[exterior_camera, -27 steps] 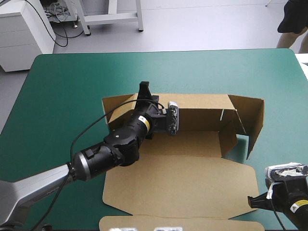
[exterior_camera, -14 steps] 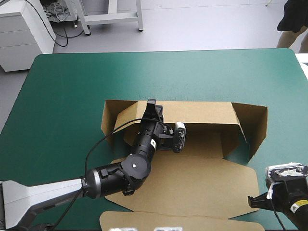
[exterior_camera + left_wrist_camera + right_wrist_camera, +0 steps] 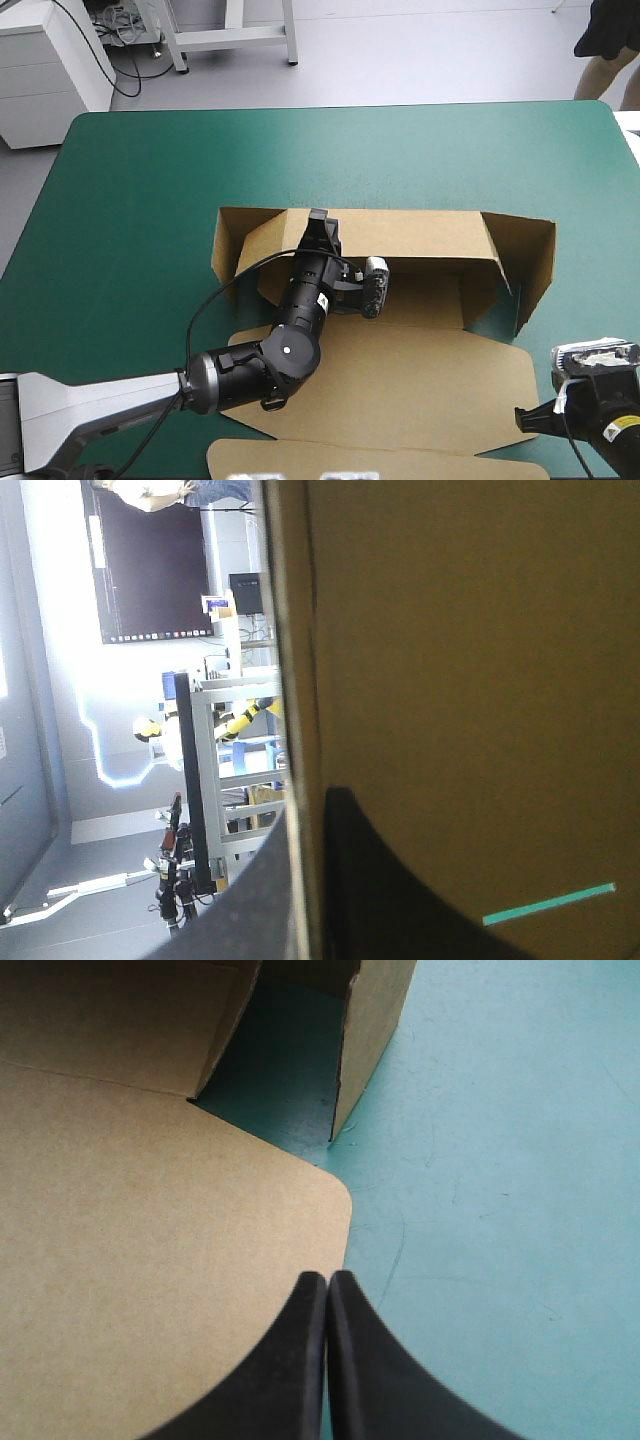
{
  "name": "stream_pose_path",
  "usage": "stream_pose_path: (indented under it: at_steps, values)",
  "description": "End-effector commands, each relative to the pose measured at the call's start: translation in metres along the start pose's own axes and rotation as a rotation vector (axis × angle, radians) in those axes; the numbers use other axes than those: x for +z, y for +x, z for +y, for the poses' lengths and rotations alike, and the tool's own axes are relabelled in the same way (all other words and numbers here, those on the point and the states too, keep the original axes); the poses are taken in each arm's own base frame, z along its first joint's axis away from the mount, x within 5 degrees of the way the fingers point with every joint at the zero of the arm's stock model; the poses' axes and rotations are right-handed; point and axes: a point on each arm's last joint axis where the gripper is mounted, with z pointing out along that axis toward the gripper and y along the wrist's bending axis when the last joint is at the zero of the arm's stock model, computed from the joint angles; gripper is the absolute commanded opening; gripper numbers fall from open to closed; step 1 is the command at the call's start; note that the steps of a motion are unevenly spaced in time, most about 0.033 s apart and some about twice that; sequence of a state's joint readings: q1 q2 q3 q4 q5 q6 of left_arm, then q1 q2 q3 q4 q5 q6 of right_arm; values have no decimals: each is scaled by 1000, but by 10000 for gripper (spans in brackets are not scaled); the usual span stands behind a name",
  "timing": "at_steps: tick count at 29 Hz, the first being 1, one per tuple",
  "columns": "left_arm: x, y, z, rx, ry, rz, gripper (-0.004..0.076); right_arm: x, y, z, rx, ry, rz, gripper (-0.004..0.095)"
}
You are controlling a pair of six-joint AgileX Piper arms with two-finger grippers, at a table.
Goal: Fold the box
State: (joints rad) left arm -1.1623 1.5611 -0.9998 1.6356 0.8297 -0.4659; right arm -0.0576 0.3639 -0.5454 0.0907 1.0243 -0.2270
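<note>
Box (image 3: 400,380): matte brown board, back wall upright, lid flat, round-cornered.

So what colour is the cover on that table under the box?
Teal-green, plain, with no pattern. The cover shows best in the high view.

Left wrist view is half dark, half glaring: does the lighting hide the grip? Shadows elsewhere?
Left wrist view: the box stands close ahead, shaded, bright light beyond its edge; the left gripper pinches that edge. High view: even light, soft shadow inside the raised walls. Right wrist view: shadow only in the corner gap.
</note>
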Motion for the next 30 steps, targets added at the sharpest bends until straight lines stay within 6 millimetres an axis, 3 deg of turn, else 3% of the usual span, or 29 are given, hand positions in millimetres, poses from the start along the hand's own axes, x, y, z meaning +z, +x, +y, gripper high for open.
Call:
stream_pose_path:
  at_steps: [1, 4, 11, 14, 22, 30]
  values:
    - [-8, -4, 13, -26, -38, -43, -10, -4, -11, -2, -3, 14, -67, 5]
    - [-8, -4, 13, -26, -38, -43, -10, -4, -11, -2, -1, 13, -67, 124]
    - [-8, -4, 13, -26, -38, -43, -10, -4, -10, -4, 29, 40, -66, 708]
    - [-8, -4, 13, -26, -38, -43, -10, -4, -10, -4, 29, 40, -66, 828]
    - [-8, -4, 13, -26, -38, -43, -10, -4, -11, -2, 46, 15, -71, 805]
    - [-8, -3, 14, -26, -44, -32, -10, -6, -14, -1, 118, -2, -87, 699]
